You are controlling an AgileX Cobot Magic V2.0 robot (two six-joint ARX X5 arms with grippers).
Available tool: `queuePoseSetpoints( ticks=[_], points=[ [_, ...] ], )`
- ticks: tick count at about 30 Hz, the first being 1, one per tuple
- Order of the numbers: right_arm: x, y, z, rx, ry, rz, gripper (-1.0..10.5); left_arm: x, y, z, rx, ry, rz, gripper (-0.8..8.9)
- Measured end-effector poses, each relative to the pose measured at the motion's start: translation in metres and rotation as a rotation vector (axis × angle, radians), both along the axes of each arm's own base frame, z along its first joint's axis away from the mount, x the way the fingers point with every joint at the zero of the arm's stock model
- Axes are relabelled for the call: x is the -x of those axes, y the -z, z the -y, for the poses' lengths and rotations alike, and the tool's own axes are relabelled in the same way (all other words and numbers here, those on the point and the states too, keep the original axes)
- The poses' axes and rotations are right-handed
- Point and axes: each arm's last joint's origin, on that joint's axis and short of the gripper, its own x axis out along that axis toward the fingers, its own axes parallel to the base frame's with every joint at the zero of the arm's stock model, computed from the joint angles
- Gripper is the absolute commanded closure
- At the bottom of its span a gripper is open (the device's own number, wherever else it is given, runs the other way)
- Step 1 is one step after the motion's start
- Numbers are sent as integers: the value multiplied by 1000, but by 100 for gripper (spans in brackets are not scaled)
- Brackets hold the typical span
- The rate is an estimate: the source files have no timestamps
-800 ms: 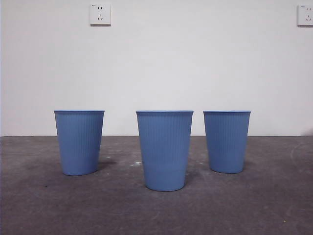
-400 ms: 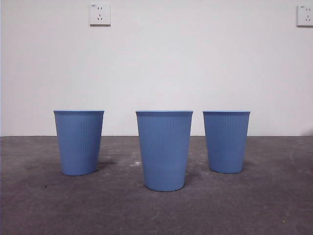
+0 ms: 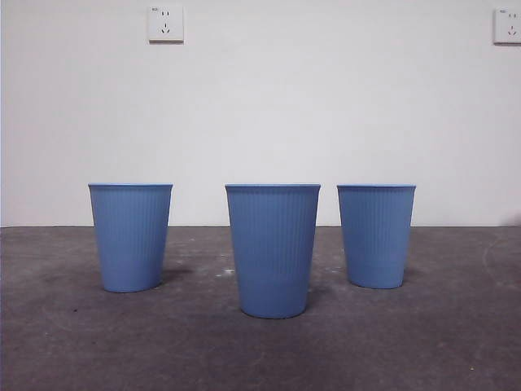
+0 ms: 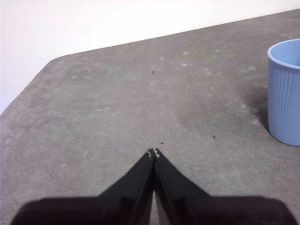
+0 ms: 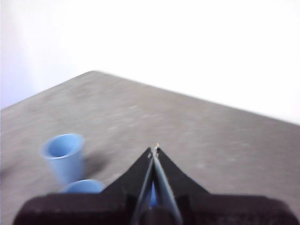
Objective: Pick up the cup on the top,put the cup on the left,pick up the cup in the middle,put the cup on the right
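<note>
Blue ribbed cups are seen standing upright and apart on the grey table [image 3: 456, 342]: the left cup [image 3: 130, 236], the middle cup [image 3: 273, 248] set nearer the camera, and the right cup [image 3: 376, 235]. None is stacked or held. Two wall sockets [image 3: 165, 24] are mounted on the white wall behind. The left tool [image 4: 154, 153] is closed on nothing, above bare table, with one cup at the side. The right tool [image 5: 155, 149] is likewise pressed shut and empty, raised above the table, three cups visible below, one mostly hidden behind the fingers.
</note>
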Motion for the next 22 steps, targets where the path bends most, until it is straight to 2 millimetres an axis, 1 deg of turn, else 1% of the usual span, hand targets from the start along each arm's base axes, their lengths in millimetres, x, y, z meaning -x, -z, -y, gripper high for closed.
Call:
queuePoseSetpoints(
  ticks=[1,6,11,14,22],
  points=[
    [2,10,3,1,38,23,941,0,0,0,0,0,0,816],
    [11,70,12,13,223,99,941,0,0,0,0,0,0,816],
    [16,122,16,16,321,103,941,0,0,0,0,0,0,816],
    [16,146,16,19,326,75,941,0,0,0,0,0,0,816],
    [13,197,19,-16,423,-10,941,0,0,0,0,0,0,816]
  ],
)
